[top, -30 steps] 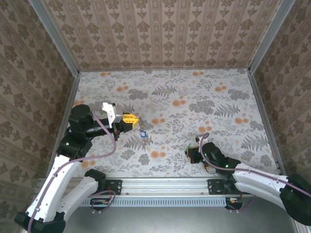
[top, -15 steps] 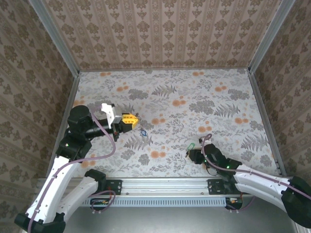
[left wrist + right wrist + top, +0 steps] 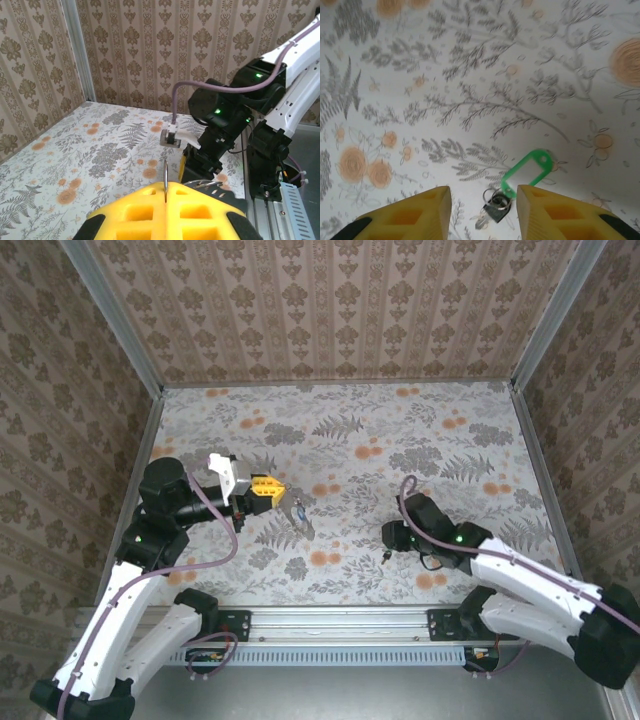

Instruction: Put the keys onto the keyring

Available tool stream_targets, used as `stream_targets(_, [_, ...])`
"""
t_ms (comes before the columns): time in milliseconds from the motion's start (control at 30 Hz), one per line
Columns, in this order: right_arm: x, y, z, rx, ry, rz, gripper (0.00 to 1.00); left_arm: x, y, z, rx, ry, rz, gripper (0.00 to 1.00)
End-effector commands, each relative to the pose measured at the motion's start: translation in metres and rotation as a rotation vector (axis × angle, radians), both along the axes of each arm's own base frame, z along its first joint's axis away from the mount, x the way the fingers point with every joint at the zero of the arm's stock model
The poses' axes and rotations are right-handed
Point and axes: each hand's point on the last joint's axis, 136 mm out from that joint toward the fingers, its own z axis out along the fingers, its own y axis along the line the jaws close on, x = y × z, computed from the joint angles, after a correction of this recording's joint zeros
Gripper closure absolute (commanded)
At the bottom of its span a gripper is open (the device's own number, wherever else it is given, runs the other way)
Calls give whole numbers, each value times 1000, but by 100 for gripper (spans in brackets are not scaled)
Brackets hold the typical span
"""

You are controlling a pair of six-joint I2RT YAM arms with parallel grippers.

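Right gripper [image 3: 390,538] has moved from the lower centre of the top view slightly up, its arm now angled more steeply across the frame. Its jaws, closed a second ago, now stand apart, and the green-tagged key [image 3: 496,210] lies on the table between the fingertips. The keyring [image 3: 301,516] under the left gripper [image 3: 278,487] has swung slightly.
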Motion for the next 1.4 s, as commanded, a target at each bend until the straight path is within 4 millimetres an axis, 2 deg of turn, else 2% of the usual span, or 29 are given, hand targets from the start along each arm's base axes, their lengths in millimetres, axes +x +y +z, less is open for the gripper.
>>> stream_targets(0, [-35,6,-20,-64,214,162,54,-5,1,9,-29,-25,-18,100])
stream_targets(233, [-33,20,-20,-144,282,247,54,-6,2,9,-31,-25,-13,100])
stream_targets(367, [-26,18,-17,-286,259,285,54,-5,2,9,-33,-22,-16,100])
stream_targets(667, [-20,15,-34,-475,324,361,58,-5,5,10,-41,-23,-10,100])
stream_targets(1000, [-18,17,-48,-533,371,381,60,-4,6,11,-47,-24,-8,100])
stream_targets(1367, [-11,14,-60,-617,385,393,70,-6,7,14,-56,-28,-11,100])
